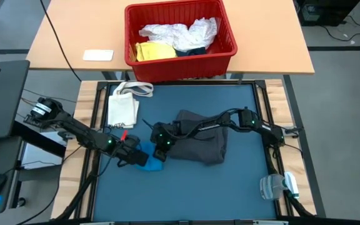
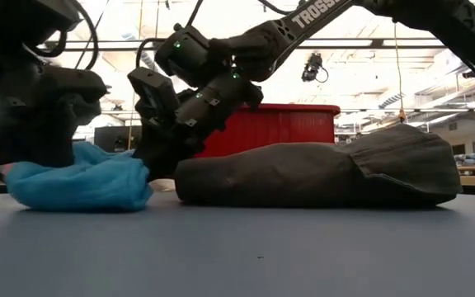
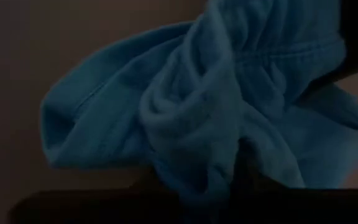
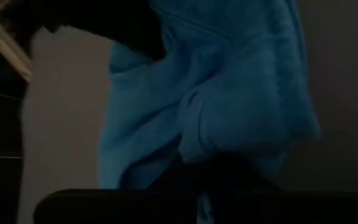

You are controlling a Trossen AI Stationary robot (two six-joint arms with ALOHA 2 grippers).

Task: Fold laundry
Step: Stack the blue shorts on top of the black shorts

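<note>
While both claws meet at the blue garment (image 1: 149,163), the grey garment (image 1: 199,140) lies alongside.

bright blue garment (image 3: 197,124): soft fleecy cloth, matt, heavily creased | dark grey garment (image 2: 320,173): thick matt cloth, seamed | table (image 1: 186,194): smooth matt blue surface, framed in pale wood | red basket (image 1: 224,47): glossy plastic | tote bag (image 1: 122,106): cream woven cloth

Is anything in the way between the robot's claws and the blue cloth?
Nothing visible is. Both the left claw and the right claw are right at the blue cloth. The grey garment lies beside it, under the right arm.
</note>
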